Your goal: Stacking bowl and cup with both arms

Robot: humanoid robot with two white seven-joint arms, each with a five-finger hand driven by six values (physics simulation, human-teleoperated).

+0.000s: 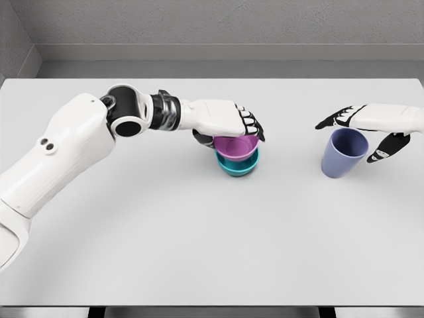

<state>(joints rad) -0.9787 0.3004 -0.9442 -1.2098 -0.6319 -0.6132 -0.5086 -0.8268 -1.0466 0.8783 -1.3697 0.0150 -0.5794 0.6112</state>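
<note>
Two arms, three vessels and one table make up what you have before you.

Item one: the left hand [228, 120], at the end of the white arm that comes in from your lower left and reaches across to the middle of the table. Its fingers [254, 124] are curled down over the far rim of the magenta bowl [234, 146], grasping it from above.

Item two: the magenta bowl, upright, held just above the teal bowl [237, 163] so that part of the teal bowl's inside shows beneath it. You will find the pair just right of the table's centre line, toward the far half.

Item three: the right hand [371, 129], entering from your right edge. It sits over the lavender cup [342, 152], with the dark-tipped fingers [333, 120] stretched out beyond the far left of the rim and the thumb [386, 149] hanging down beside the cup's right wall. The hand looks spread rather than clenched; you cannot tell from this view whether any finger touches the cup.

Item four: the lavender cup, upright, mouth open upward, standing on the table well apart from the two bowls.

Item five: the pale grey table [199, 252], with a grey wall [218, 26] behind it.
</note>
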